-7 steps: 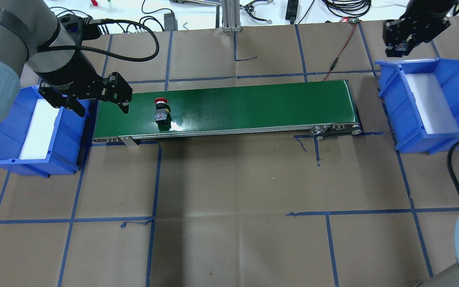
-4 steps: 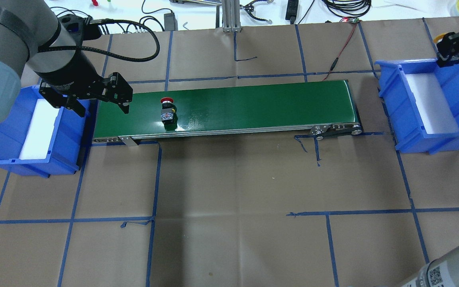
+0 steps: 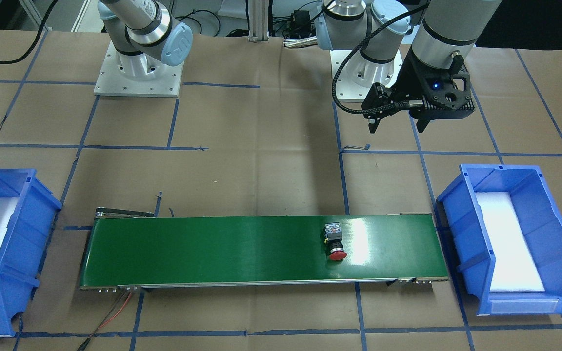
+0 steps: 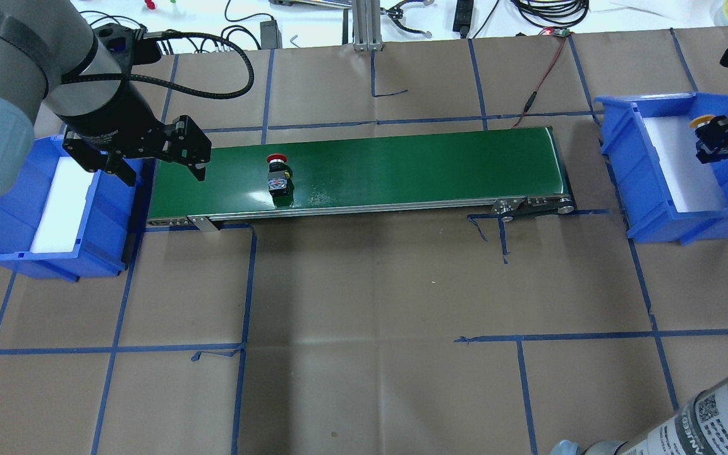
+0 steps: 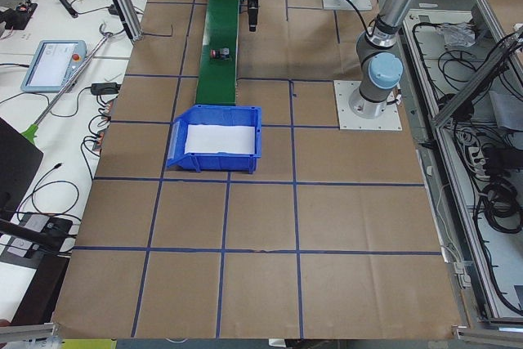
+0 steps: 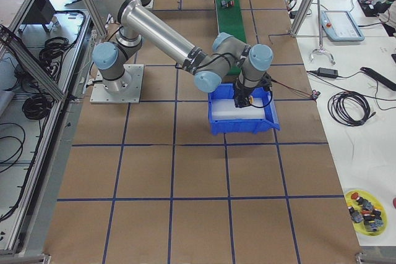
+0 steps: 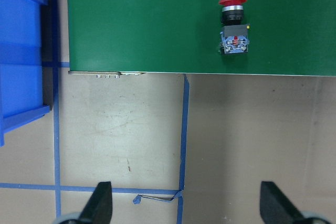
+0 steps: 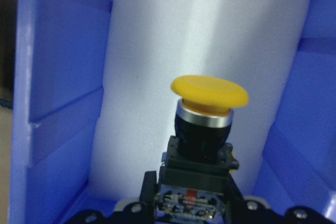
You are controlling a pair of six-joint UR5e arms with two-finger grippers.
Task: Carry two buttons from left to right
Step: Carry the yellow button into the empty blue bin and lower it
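Yellow button (image 8: 210, 95) hanging in right gripper (image 8: 191, 208), jaws clamping its contact block, directly above right bin (image 4: 629, 164) foam, seemingly not touching. Red button (image 4: 277, 172) lying crosswise on belt (image 4: 402, 170); left gripper (image 4: 162, 169) hovering nearby, jaws spread wide, empty.

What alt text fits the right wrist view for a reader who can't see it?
The right gripper holds a yellow mushroom-capped push button with a black body over the white foam liner of a blue plastic bin.

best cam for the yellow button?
Right wrist-mounted: the yellow button shows close and whole, clamped in the right gripper over the blue bin. Overhead and exterior right show only a yellow speck; the others show nothing of it.
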